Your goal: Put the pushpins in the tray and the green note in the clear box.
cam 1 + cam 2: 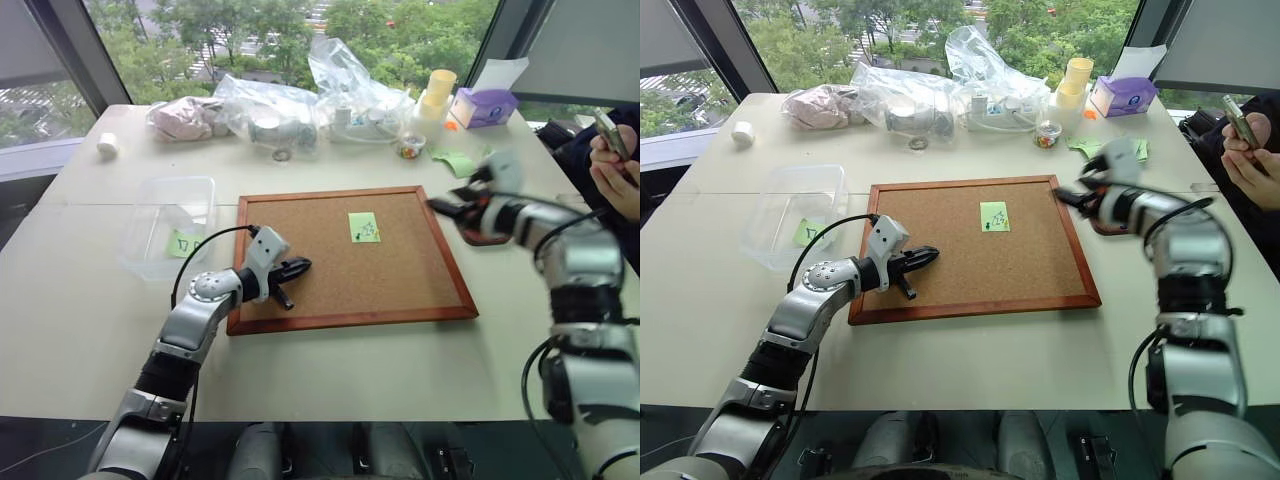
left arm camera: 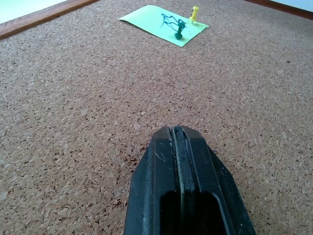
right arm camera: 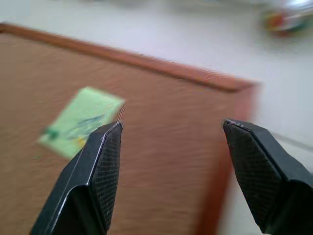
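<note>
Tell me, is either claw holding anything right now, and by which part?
Nothing is held. The left claw is shut empty over the corkboard; the right claw is open with nothing between its fingers.

The setting was an upper-floor office or meeting room. A large pale table [image 1: 330, 380] stood against tall windows [image 1: 250, 30] overlooking treetops. A corkboard [image 1: 345, 255], a tissue box [image 1: 484, 106] and a seated person's hand [image 1: 615, 170] supported this.
</note>
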Motion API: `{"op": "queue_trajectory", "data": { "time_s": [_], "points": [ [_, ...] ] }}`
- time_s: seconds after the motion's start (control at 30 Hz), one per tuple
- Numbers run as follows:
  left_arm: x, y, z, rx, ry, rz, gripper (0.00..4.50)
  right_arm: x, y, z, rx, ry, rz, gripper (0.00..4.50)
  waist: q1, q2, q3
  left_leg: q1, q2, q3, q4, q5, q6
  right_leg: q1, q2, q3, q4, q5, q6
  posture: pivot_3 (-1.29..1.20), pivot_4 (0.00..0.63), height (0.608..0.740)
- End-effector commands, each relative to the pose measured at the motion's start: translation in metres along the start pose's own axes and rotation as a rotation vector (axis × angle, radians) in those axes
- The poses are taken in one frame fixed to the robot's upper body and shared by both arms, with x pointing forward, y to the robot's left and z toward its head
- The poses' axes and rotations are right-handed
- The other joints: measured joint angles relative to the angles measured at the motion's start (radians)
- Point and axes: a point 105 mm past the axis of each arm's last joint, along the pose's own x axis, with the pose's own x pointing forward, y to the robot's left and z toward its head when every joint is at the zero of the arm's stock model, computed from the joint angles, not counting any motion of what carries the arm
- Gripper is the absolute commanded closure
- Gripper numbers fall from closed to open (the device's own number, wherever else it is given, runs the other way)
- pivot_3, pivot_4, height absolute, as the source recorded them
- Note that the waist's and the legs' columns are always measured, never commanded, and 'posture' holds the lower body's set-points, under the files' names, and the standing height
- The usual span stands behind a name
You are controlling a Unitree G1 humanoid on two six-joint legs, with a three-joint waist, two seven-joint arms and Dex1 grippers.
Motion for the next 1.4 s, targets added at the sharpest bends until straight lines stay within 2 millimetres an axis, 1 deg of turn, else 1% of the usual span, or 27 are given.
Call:
{"op": "queue_trajectory", "data": {
  "time_s": [0.03,0.13,0.2,0.37,0.53,0.83,0.93,1.0,1.03,1.07,1.1,1.2,1.27,1.37,1.4],
  "points": [
    [-0.005,-0.003,-0.032,-0.052,0.119,-0.001,4.50,0.005,0.024,0.013,-0.062,-0.053,0.067,1.18,0.002,0.000,0.000,0.000,0.000,0.000,0.000,0.000,0.000,0.000,0.000,0.000,0.000,0.000,0.000,0.00,0.150,0.740],
    [-0.005,-0.003,-0.032,-0.050,0.119,-0.002,4.50,0.011,0.030,0.010,-0.069,-0.042,0.076,1.18,0.002,0.000,0.000,-0.001,-0.001,0.000,0.000,0.000,0.000,-0.001,-0.001,0.000,0.000,0.000,0.000,0.00,0.150,0.740],
    [-0.005,-0.003,-0.033,-0.050,0.119,-0.002,4.50,0.015,0.029,0.008,-0.071,-0.036,0.071,1.18,0.001,0.000,0.000,-0.001,-0.001,0.000,0.000,0.000,0.000,-0.001,0.000,0.000,0.000,0.000,0.000,0.00,0.150,0.740],
    [-0.005,-0.003,-0.032,-0.050,0.117,0.000,4.50,0.023,0.028,0.011,-0.081,-0.040,0.062,1.18,-0.001,0.000,0.000,0.000,-0.001,0.000,0.000,0.000,0.000,-0.001,0.000,0.000,0.000,0.000,0.000,0.00,0.150,0.740],
    [-0.005,-0.005,-0.032,-0.051,0.116,0.002,4.50,0.032,0.026,0.010,-0.084,-0.041,0.055,1.18,-0.001,0.000,0.000,0.000,-0.001,0.000,0.000,0.000,0.001,-0.001,0.000,0.000,0.000,0.000,0.000,0.00,0.150,0.740],
    [-0.008,-0.004,-0.032,-0.049,0.115,0.013,4.50,0.037,0.019,0.003,-0.072,-0.020,0.048,1.18,-0.003,0.000,0.000,0.000,-0.001,0.001,-0.001,0.000,0.000,-0.001,0.000,0.000,0.000,0.000,0.000,0.00,0.150,0.740],
    [-0.009,-0.005,-0.032,-0.049,0.115,0.016,4.50,0.039,0.020,0.000,-0.075,-0.012,0.055,1.99,-0.004,0.000,0.000,0.000,-0.001,0.001,-0.001,0.000,0.000,-0.001,0.000,0.000,0.000,0.000,0.000,0.00,0.150,0.740],
    [-0.009,-0.005,-0.032,-0.050,0.115,0.017,4.50,0.040,0.021,-0.001,-0.074,-0.016,0.052,3.03,-0.006,0.000,0.000,0.000,-0.001,0.001,-0.001,0.000,0.000,-0.001,0.000,0.000,-0.001,0.000,0.000,0.00,0.150,0.740],
    [-0.009,-0.005,-0.032,-0.051,0.115,0.018,4.50,0.041,0.022,0.000,-0.074,-0.021,0.055,3.46,-0.008,0.000,0.000,0.000,-0.001,0.001,-0.001,0.000,0.000,-0.001,0.000,0.000,-0.001,0.000,0.000,0.00,0.150,0.740],
    [-0.009,-0.005,-0.032,-0.051,0.115,0.018,4.50,0.041,0.023,0.001,-0.073,-0.025,0.057,4.02,-0.009,0.000,0.000,0.000,-0.001,0.001,-0.001,0.000,0.000,-0.001,0.000,0.000,-0.001,0.000,0.000,0.00,0.150,0.740],
    [-0.009,-0.005,-0.032,-0.052,0.115,0.017,4.50,0.041,0.023,0.002,-0.075,-0.027,0.056,4.45,-0.011,0.000,0.000,0.000,-0.001,0.001,-0.001,0.000,0.000,-0.001,0.000,0.000,-0.001,0.000,0.000,0.00,0.150,0.740],
    [-0.009,-0.005,-0.033,-0.053,0.118,0.018,4.50,0.040,0.024,0.007,-0.086,-0.039,0.052,4.45,-0.015,0.000,0.000,0.000,-0.001,0.000,-0.002,0.000,0.000,-0.001,0.000,0.000,-0.001,0.000,0.000,0.00,0.150,0.740],
    [-0.009,-0.005,-0.034,-0.057,0.124,0.019,4.50,0.033,0.023,0.019,-0.104,-0.070,0.040,4.45,-0.016,0.000,0.000,0.000,-0.001,0.000,-0.002,0.000,0.000,-0.001,0.000,0.000,-0.001,0.000,0.000,0.00,0.150,0.740],
    [-0.009,-0.006,-0.039,-0.069,0.140,0.019,4.50,0.016,0.020,0.041,-0.145,-0.117,0.020,4.45,-0.016,0.000,0.000,-0.001,-0.001,0.000,-0.002,0.000,0.000,-0.002,-0.001,0.000,-0.001,0.000,0.000,0.00,0.150,0.740],
    [-0.009,-0.008,-0.040,-0.074,0.143,0.012,4.50,0.008,0.016,0.051,-0.156,-0.137,0.000,4.45,-0.016,0.000,0.000,-0.001,-0.001,0.000,-0.002,0.000,0.000,-0.002,-0.001,0.000,-0.001,0.000,0.000,0.00,0.150,0.740]
  ]
}}
